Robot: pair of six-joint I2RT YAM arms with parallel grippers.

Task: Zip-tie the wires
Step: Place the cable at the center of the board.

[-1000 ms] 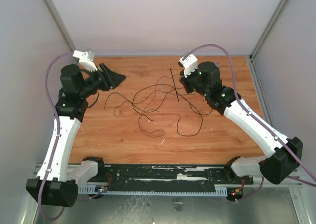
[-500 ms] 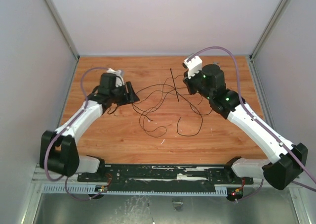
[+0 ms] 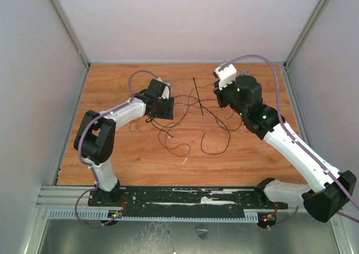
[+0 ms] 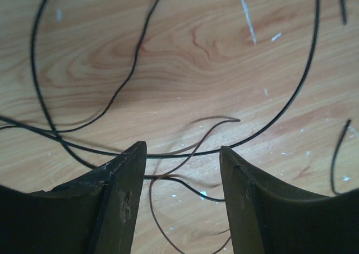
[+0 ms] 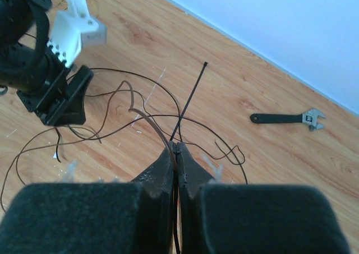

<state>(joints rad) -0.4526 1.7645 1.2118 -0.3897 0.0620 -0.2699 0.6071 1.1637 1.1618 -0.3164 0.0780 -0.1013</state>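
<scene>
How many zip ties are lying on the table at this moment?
1. The zip tie lies straight on the far middle part of the table, across some of the wires. I cannot rule out another one hidden from view.

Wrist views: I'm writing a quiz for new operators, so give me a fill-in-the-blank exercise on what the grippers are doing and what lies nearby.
1. The left gripper hovers over the wires with its jaws ____.
2. The right gripper is shut on a strand of ____.
3. The tool lying near the wall is an adjustable ____.

Missing words: open; wire; wrench.
</scene>
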